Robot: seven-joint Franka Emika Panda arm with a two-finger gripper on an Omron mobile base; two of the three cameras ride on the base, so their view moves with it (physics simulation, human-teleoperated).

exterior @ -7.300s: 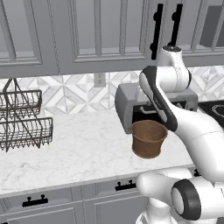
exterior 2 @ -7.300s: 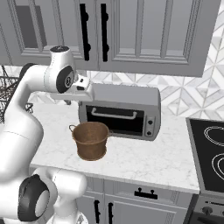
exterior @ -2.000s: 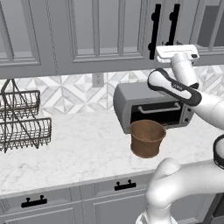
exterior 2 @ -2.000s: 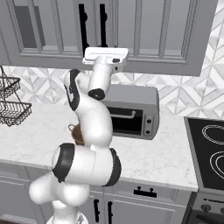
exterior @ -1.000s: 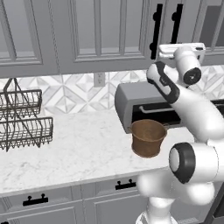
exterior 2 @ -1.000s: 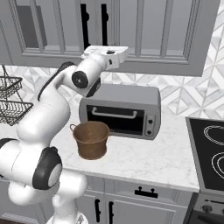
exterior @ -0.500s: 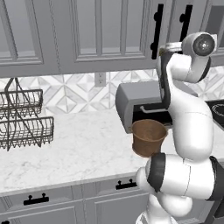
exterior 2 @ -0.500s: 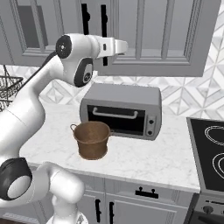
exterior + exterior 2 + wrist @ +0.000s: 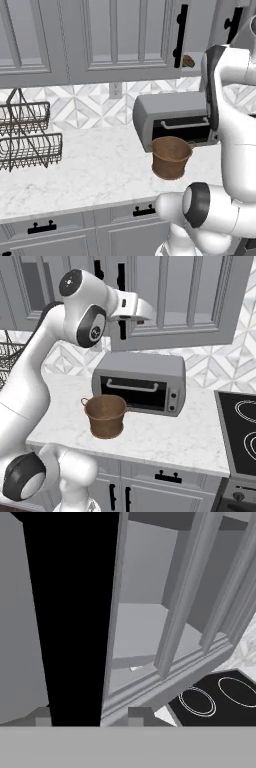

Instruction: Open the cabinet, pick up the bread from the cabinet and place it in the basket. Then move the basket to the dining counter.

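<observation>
- At the far left of the left base view a black wire two-tier rack (image 9: 27, 132) stands on the marble counter (image 9: 85, 175), against the patterned backsplash
- Under the counter edge run grey drawers (image 9: 60, 225) with short black pulls
- Above, the grey cabinet (image 9: 120, 37) carries a long black bar handle (image 9: 180, 35) on its door; in the right base view that door (image 9: 180, 298) stands swung outward over the toaster oven
- The bread (image 9: 188, 61), a small brown lump, sits on the cabinet shelf just right of the black handle, inside the opened gap
- The grey toaster oven (image 9: 172, 120) stands on the counter below the cabinet, against the backsplash
- The basket (image 9: 170, 157), brown and woven, stands upright on the counter directly in front of the toaster oven, just beside it; the right base view shows it (image 9: 105, 415) left of the oven's front
- The gripper (image 9: 142, 310) is raised at the lower edge of the open door; in the hand view its two grey finger tips (image 9: 140, 715) stand apart with the door's edge between them, so the jaws are spread about the door edge and not pressed tight
- At the far right a black stovetop (image 9: 240, 438) adjoins the counter
</observation>
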